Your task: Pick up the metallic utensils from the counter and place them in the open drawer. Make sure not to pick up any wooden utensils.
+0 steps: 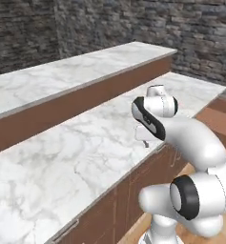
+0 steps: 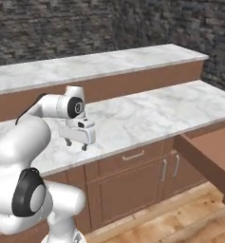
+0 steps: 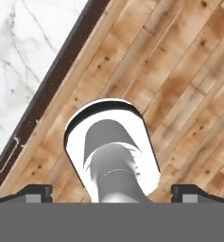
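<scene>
The robot's two-finger gripper (image 2: 76,144) is seen above the front edge of the white marble worktop (image 2: 147,116), pointing downward, with its 2 small dark fingers (image 2: 84,147) spread fully apart. Nothing is held between them and nothing is touched. In the hand view, the fingertips are set wide at the bottom corners, over the plank wooden floor (image 3: 179,71) and the worktop's edge. The open drawer of reddish-brown wood (image 2: 211,159) is pulled out below the worktop, well apart from the gripper, at the right of the right base view. A raised second marble ledge (image 1: 62,71) is seen behind the worktop.
</scene>
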You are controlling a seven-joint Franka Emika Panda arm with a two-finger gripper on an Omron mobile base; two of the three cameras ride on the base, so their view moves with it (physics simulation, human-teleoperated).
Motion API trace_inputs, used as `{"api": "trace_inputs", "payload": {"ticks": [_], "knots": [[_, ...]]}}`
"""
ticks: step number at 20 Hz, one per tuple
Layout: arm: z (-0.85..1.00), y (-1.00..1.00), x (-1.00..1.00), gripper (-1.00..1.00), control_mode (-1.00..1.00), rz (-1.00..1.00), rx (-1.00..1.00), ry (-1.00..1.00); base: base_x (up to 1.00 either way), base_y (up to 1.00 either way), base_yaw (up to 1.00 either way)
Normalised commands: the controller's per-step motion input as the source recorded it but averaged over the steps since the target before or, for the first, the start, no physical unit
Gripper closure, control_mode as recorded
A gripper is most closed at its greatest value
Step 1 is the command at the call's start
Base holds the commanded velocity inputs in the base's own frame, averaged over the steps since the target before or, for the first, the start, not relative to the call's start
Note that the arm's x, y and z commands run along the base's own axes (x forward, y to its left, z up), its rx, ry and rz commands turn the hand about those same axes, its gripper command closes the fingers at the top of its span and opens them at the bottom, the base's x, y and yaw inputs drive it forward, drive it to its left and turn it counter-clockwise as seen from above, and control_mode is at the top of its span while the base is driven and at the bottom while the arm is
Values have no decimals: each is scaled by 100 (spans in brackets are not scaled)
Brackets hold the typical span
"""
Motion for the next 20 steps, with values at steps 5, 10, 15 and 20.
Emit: {"api": "trace_inputs", "payload": {"ticks": [5, 10, 15, 20], "knots": [[0, 0, 0, -100, 100, 0, 0, 0, -23, 1, 87], [0, 0, 0, -100, 100, 0, 0, 0, -18, 43, 88], [0, 0, 0, -100, 100, 0, 0, 0, -15, 80, 71], [0, 0, 0, -100, 100, 0, 0, 0, 0, 100, 50]]}}
